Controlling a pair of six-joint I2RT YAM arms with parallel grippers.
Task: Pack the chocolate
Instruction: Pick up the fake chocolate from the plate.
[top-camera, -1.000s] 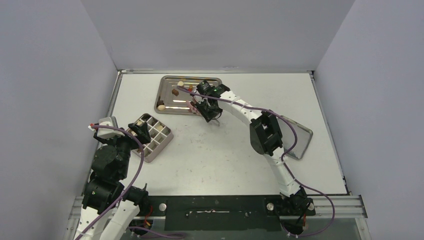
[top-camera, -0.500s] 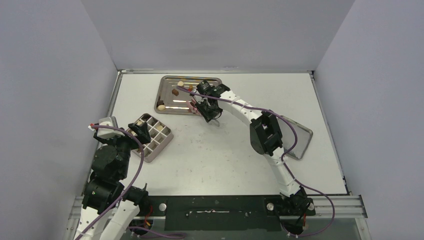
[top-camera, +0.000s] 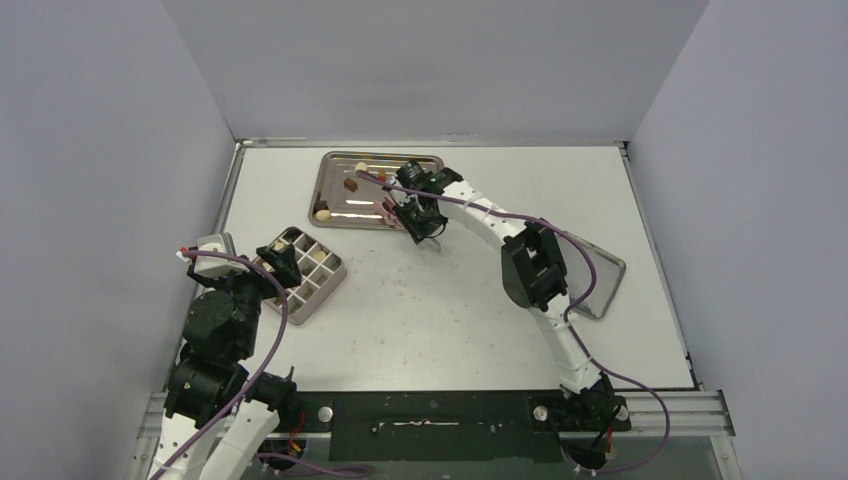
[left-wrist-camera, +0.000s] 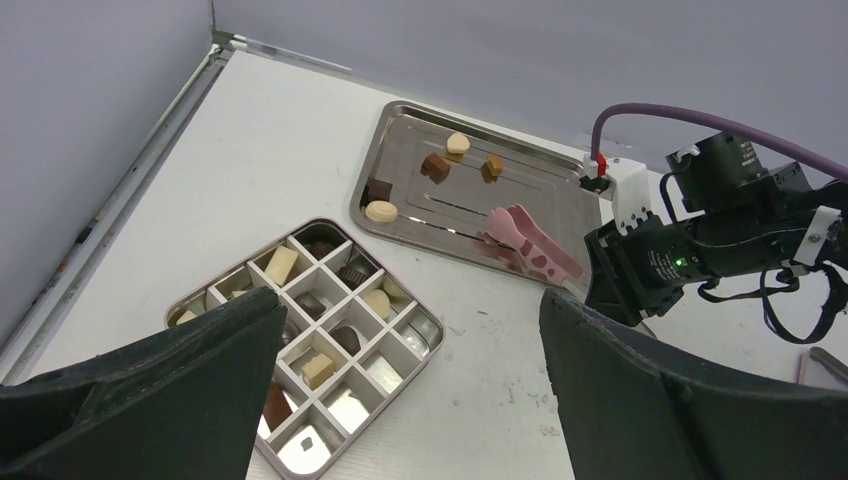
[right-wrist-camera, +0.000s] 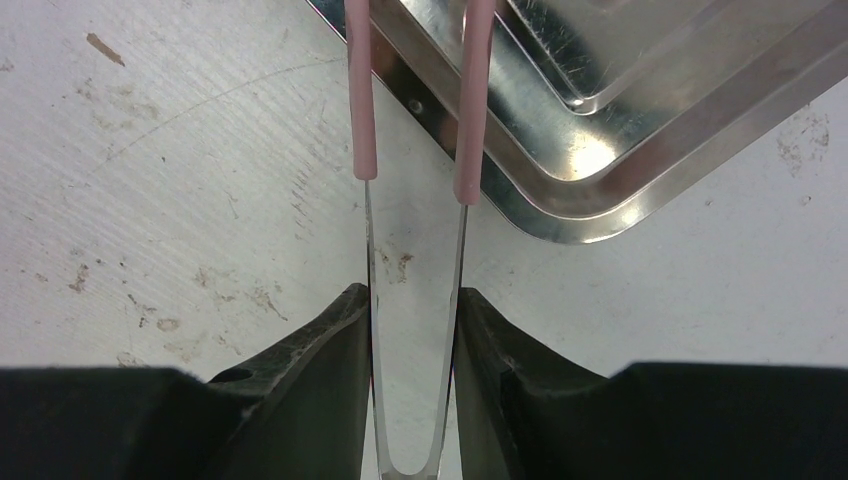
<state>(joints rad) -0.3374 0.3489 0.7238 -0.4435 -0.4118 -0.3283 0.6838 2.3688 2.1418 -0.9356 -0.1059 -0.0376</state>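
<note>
Several loose pieces of chocolate (left-wrist-camera: 434, 166) in cream, mid and dark brown lie on the steel tray (left-wrist-camera: 560, 195). More pieces sit in cells of the divided tin box (left-wrist-camera: 400, 345). My right gripper (right-wrist-camera: 412, 300) is shut on the metal arms of the pink tongs (right-wrist-camera: 470, 100), at the tray's near right corner (top-camera: 415, 215). The pink tong tips (left-wrist-camera: 505, 220) reach over the tray (top-camera: 370, 200); nothing shows between them. My left gripper (left-wrist-camera: 412, 310) hovers open over the box (top-camera: 318, 285) and holds nothing.
A grey lid (top-camera: 600, 285) lies at the right, partly under the right arm. Grey walls close in the table on three sides. The tray's raised rim (right-wrist-camera: 620, 190) runs just right of the tongs.
My right gripper has squeezed the tongs slightly narrower and edged a little toward the tray. The left arm has not moved.
</note>
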